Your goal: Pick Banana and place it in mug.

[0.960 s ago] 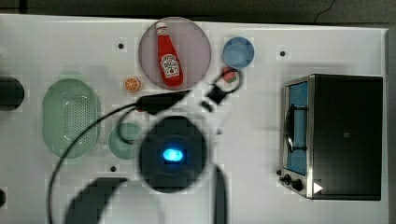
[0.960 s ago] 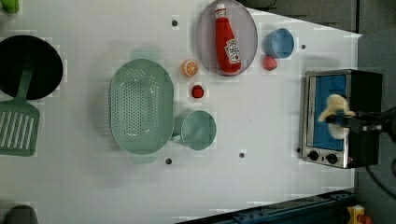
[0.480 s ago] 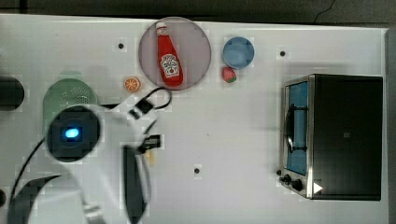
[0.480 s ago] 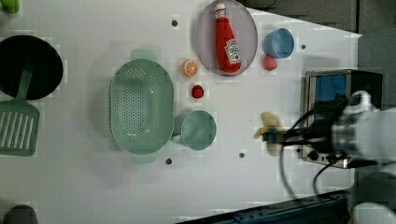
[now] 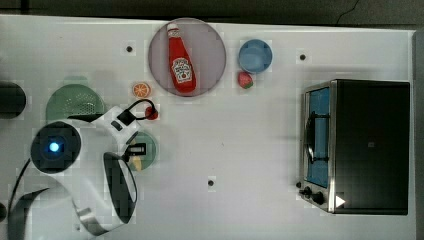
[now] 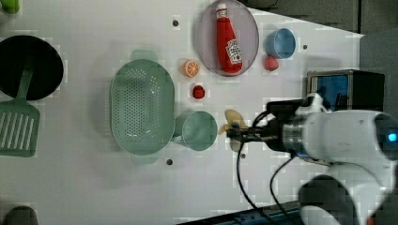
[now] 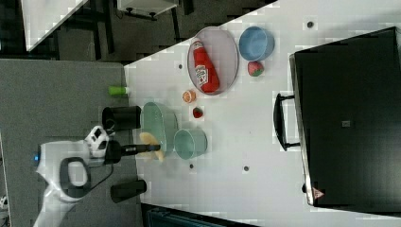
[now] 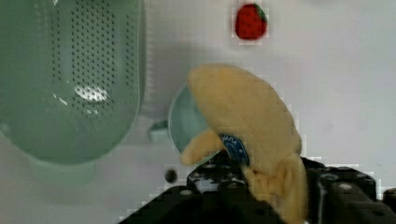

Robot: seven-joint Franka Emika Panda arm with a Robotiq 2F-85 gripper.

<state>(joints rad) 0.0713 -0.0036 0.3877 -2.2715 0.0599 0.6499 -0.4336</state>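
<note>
While gripper [image 6: 236,133] is clamping banana [image 6: 231,127] in the air, mug [image 6: 199,131] is sitting just beside it toward the left view's left, next to the colander [image 6: 141,107]. Banana's long axis is running roughly across the fingers, hanging off their tip. Arm is reaching down from above, wrist pointing at mug; drop likely needs a short carry over the rim.

My gripper [image 6: 233,133] is clamped on the banana [image 6: 231,124], which sticks out past the fingertips. My white arm [image 6: 342,136] stretches out behind it, wrist pointing nearly straight down.
</note>
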